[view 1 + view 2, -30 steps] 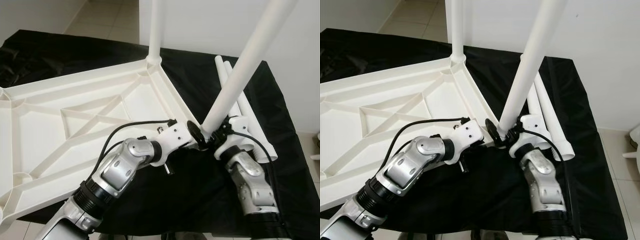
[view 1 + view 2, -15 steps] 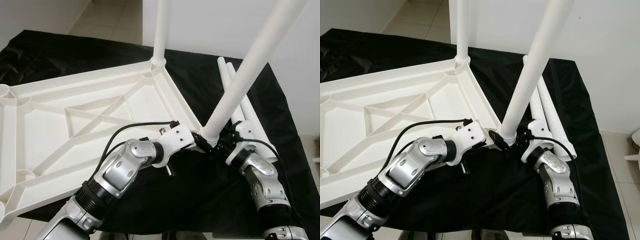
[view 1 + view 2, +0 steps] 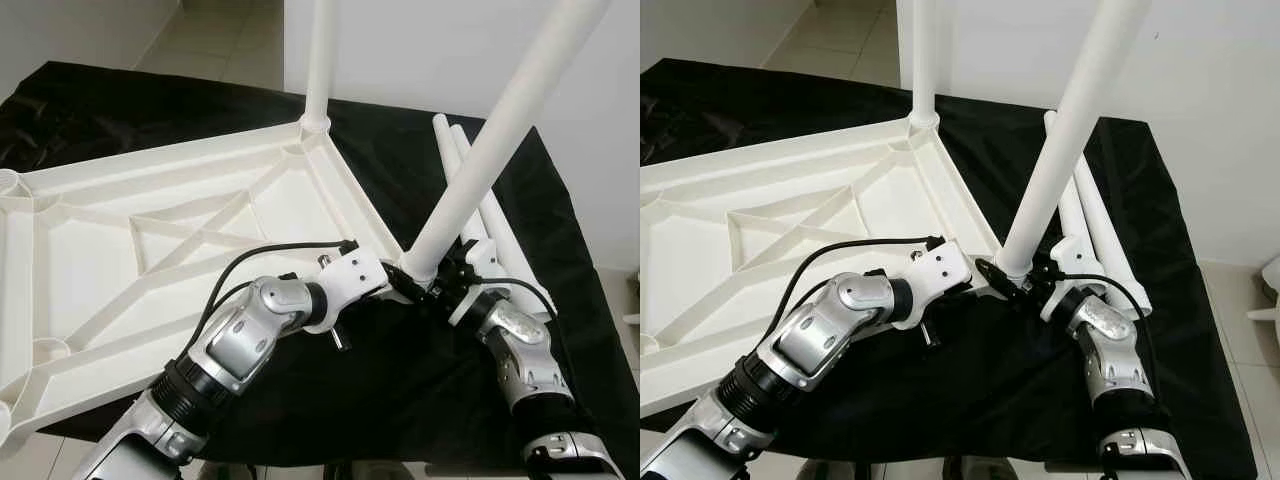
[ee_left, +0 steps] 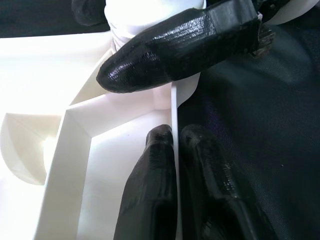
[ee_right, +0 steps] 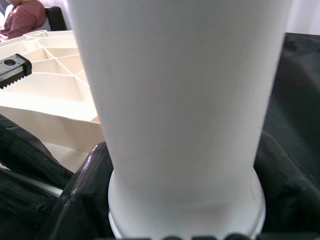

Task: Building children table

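Note:
A white children's tabletop (image 3: pixel 200 230) lies upside down on a black cloth. One white leg (image 3: pixel 318 60) stands upright in its far corner. A second white leg (image 3: pixel 490 150) leans to the right, its foot at the near right corner of the tabletop. My right gripper (image 3: pixel 440 282) is shut around that leg's lower end; in the right wrist view its fingers (image 5: pixel 82 197) flank the leg (image 5: pixel 180 100). My left gripper (image 3: pixel 396 284) is shut on the tabletop's rim (image 4: pixel 173 107) just beside that corner.
Two spare white legs (image 3: pixel 492 225) lie side by side on the black cloth (image 3: pixel 420 390) right of the tabletop. A white wall rises behind the table. Tiled floor (image 3: pixel 210 35) lies at the far left.
My right arm has stretched out and its elbow has swung right, bringing the leaning leg's foot closer to the tabletop's corner. The left gripper keeps its hold on the rim.

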Controlling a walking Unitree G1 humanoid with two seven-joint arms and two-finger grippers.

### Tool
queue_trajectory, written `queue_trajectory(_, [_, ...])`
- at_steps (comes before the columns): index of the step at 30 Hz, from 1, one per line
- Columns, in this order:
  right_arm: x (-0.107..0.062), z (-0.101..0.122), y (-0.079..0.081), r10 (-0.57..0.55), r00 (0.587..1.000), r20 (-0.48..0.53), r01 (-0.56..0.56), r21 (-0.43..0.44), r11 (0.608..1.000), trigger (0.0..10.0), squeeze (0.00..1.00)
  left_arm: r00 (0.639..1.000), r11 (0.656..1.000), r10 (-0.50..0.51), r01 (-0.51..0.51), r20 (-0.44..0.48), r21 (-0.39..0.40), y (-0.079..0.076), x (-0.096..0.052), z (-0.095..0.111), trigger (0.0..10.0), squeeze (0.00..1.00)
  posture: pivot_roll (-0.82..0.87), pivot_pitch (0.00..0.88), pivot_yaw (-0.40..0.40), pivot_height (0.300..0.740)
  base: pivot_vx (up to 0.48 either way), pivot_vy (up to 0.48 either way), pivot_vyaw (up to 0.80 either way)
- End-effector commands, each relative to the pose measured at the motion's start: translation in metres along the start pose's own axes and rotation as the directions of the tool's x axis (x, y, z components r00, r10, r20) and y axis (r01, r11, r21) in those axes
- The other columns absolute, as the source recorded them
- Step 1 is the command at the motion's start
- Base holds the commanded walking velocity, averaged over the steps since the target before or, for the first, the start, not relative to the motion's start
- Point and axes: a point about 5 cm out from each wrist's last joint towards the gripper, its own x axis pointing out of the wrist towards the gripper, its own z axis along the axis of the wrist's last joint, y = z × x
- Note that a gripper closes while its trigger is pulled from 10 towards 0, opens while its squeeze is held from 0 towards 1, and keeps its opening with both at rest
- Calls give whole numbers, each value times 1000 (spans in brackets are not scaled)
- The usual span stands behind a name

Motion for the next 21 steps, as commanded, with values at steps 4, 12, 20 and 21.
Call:
queue_trajectory(4, [-11,-10,-7,-94,995,-28,95,62,993,0,0,992,992,-119,116,-39,-52,-18,5,-13,10000,0,38,116,-49,740,0,0,0])
queue_trajectory(12, [-5,-17,8,-153,983,-98,158,47,986,0,0,993,992,-116,114,-38,-57,-19,5,-14,10000,0,40,120,-58,740,0,0,0])
queue_trajectory(20, [12,-8,31,-315,945,-86,322,88,943,0,0,992,991,-118,116,-41,-59,-20,5,-15,10000,0,42,117,-64,740,0,0,0])
queue_trajectory(21, [12,-8,31,-315,945,-86,322,88,943,0,0,992,991,-118,116,-41,-59,-20,5,-15,10000,0,42,117,-64,740,0,0,0])
